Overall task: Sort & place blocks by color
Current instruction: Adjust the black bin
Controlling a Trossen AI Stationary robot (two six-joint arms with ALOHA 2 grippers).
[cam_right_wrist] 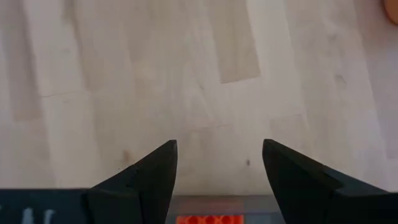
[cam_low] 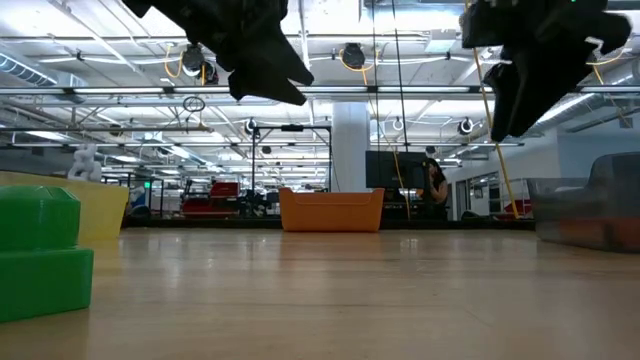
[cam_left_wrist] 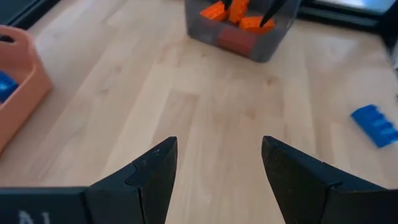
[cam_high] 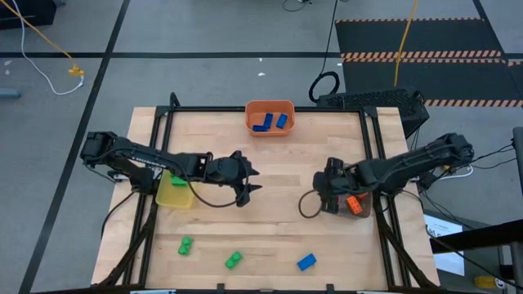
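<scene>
Three blocks lie loose near the table's near edge: two green (cam_high: 185, 245) (cam_high: 234, 260) and one blue (cam_high: 306, 261). The blue one also shows in the left wrist view (cam_left_wrist: 376, 124), and a green one looms at the low view's left (cam_low: 40, 250). Blue blocks (cam_high: 270, 122) sit in the orange bin (cam_high: 270, 106). Orange blocks (cam_high: 354, 204) (cam_left_wrist: 239, 18) fill the grey bin (cam_high: 366, 211). A green block (cam_high: 177, 180) lies in the yellow bin (cam_high: 174, 196). My left gripper (cam_high: 255, 181) (cam_left_wrist: 217, 155) hangs open above mid-table. My right gripper (cam_high: 320, 192) (cam_right_wrist: 217, 155) is open, raised beside the grey bin.
The orange bin (cam_low: 330, 210) stands at the far edge's middle, the yellow bin (cam_low: 100, 210) at the left, the grey bin (cam_low: 590, 210) at the right. Bare wood lies between the two grippers and ahead of the loose blocks. A black frame (cam_high: 270, 109) borders the table.
</scene>
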